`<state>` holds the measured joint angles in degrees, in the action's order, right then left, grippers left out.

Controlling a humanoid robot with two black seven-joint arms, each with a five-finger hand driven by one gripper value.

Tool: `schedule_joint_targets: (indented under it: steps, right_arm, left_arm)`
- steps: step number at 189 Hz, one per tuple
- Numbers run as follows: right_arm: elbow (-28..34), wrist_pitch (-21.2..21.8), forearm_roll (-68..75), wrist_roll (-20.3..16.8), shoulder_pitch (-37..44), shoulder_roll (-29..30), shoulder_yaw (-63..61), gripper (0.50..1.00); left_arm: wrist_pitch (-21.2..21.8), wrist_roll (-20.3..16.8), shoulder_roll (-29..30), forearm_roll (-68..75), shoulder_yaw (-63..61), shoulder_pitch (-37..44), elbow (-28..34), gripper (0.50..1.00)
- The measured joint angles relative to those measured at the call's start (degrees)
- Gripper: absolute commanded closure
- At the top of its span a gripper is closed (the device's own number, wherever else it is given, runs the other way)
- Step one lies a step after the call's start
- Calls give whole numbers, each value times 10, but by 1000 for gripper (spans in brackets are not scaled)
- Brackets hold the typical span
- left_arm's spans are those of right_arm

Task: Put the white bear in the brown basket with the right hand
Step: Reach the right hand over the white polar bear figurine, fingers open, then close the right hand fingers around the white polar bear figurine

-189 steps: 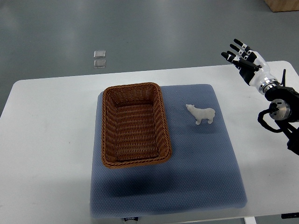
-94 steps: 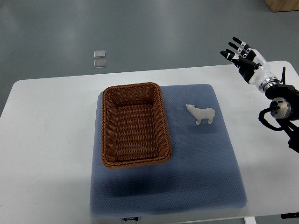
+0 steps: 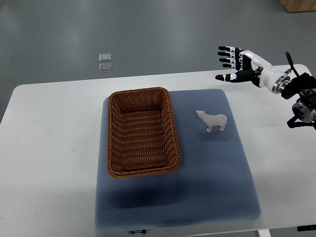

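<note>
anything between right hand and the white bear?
Nothing. In the top view, only bare blue mat and white table lie between the right hand and the white bear.

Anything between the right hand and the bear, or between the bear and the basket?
Nothing visible. The right hand hovers open beyond the bear, with only bare blue mat between bear and basket.

bear (image 3: 214,121): white | basket (image 3: 142,132): brown woven | mat (image 3: 207,187): blue-grey dotted | table (image 3: 49,148): white | right hand (image 3: 238,64): white, black fingers

The right arm (image 3: 301,96) and a brown box (image 3: 297,5) are cut off by the frame edges.
</note>
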<state>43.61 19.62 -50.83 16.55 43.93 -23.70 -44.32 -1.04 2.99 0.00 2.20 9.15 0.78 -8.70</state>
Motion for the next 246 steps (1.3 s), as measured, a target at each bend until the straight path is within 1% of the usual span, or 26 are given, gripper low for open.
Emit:
schedule_joint_targets:
  steps: [26,41,75,104,135,199,204,215,246]
  right_arm:
    - [19,39,-80,9,17,-25,25,603]
    - [35,60,-125,13,26,-41,42,611]
    - [80,70,-225,17,31,-66,86,638]
    - [90,65,-290,18,27,-67,110,660]
    - [90,58,-312,15,23,-61,113,666]
    - [90,3,-354,11,17,-59,166,671]
    - [90,-2,-355,11,16,-59,170,675]
    - [90,-11,-356,9,16,-59,175,701]
    - [89,-26,-360,-1,12,-59,179,732]
  left_arm:
    - [0,0,0,0,0,0,0,500]
    - [0,0,0,0,0,0,0,500]
    - [0,0,0,0,0,0,0,500]
    - [0,0,0,0,0,0,0,500]
    - [0,0,0,0,0,0,0,500]
    - [0,0,0,0,0,0,0,500]
    - [0,0,0,0,0,0,0,500]
    - [0,0,0,0,0,0,0,500]
    - [0,0,0,0,0,0,0,500]
